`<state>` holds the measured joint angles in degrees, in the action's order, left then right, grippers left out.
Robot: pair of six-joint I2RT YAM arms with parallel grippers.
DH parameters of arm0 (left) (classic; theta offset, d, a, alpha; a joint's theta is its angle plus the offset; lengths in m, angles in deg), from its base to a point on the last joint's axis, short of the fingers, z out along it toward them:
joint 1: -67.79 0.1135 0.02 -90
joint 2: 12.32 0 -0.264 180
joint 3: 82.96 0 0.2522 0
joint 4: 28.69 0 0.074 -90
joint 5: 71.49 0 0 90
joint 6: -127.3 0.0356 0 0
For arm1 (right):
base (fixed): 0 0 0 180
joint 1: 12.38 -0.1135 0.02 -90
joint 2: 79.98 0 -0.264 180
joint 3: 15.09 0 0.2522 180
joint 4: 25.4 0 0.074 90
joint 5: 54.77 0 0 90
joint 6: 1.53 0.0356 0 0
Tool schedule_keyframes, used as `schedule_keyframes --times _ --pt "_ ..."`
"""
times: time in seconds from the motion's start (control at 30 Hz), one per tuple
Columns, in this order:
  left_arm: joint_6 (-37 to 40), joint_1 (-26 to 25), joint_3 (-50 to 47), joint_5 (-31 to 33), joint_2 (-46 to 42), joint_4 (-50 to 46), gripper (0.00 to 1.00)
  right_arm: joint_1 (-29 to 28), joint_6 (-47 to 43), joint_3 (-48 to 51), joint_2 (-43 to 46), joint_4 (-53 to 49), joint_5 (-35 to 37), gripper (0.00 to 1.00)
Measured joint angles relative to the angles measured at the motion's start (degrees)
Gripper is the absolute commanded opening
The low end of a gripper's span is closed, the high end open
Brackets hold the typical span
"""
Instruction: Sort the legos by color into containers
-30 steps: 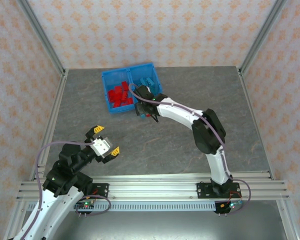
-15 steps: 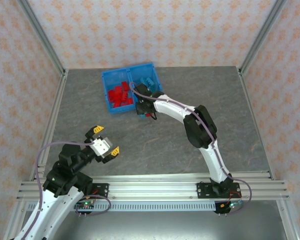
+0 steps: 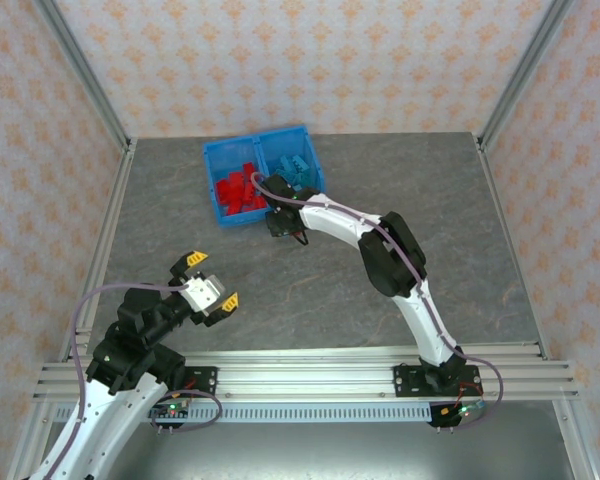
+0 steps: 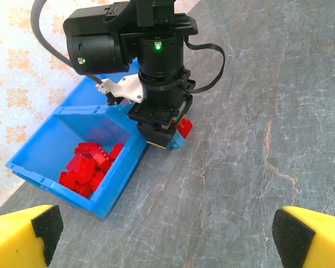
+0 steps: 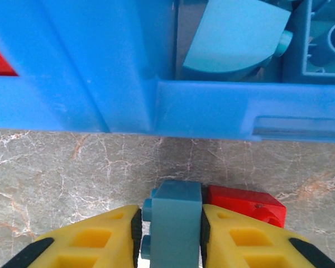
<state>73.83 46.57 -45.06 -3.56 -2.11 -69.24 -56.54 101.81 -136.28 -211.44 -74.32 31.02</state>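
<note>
Right gripper (image 5: 171, 234) clamped on blue brick (image 5: 176, 206), studs against one finger, long axis toward bin (image 5: 100, 84); left gripper (image 3: 211, 279) wide open.

No legible text — anywhere.

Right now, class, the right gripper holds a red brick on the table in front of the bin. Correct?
No: the right gripper holds a light blue brick there; a red brick lies beside it, as the right wrist view shows.
</note>
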Motion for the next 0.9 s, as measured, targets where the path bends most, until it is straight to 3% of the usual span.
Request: schedule_keyframes --times 0.27,0.43,0.57,0.9 --pt "0.0 0.0 0.0 0.0 0.0 0.0 1.0 -0.24 -0.09 -0.2 -0.22 -0.17 0.9 0.33" --pt "0.0 0.0 -0.13 0.0 -0.02 0.0 1.0 -0.44 -1.09 -0.2 -0.11 -0.87 1.49 0.23" --pt "0.0 0.02 -0.37 0.0 -0.22 0.02 1.0 -0.44 -0.92 1.81 1.64 -0.79 1.38 0.23" --pt "0.02 0.37 -0.37 -0.33 -0.39 0.02 1.0 -0.44 -0.96 10.69 20.11 0.66 2.14 0.24"
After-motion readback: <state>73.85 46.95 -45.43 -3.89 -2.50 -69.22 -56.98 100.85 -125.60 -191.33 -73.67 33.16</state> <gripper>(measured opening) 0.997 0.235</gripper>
